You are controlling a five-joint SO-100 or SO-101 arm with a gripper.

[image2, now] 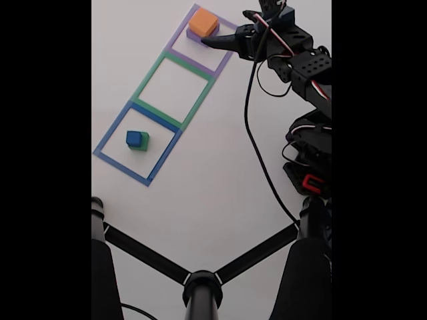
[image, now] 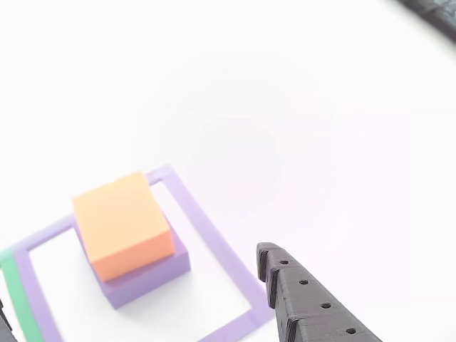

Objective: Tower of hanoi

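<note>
An orange block sits on a purple block inside the flat purple outline; in the fixed view this stack is at the top. A small blue block rests on a green block inside the blue outline. My gripper hovers just right of the orange and purple stack and stands open, holding nothing. One toothed dark finger shows at the lower right of the other view, apart from the stack.
The green outline lies between the purple and blue ones with nothing inside it. The arm and its black cable run down the right side. A black stand with spread legs fills the bottom of the fixed view.
</note>
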